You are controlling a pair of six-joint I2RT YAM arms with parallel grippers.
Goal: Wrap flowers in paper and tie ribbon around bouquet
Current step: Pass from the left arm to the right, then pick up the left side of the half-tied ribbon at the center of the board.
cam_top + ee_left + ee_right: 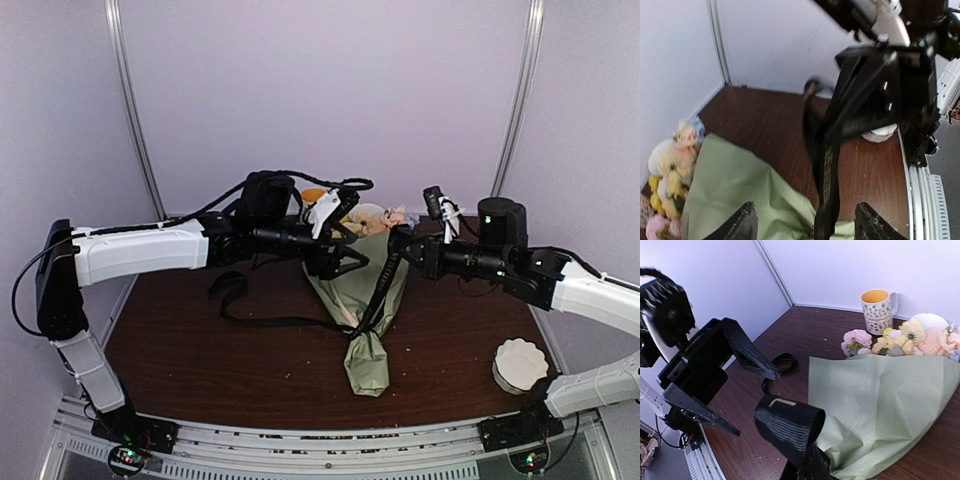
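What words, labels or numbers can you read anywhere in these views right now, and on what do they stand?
No text can be quoted; nothing is legible.
On the ribbon: pale printed marks run along the black band, too blurred to read.
On the mug: only a small dark speckled pattern, no lettering that I can make out.
No other printed mark shows in any view.
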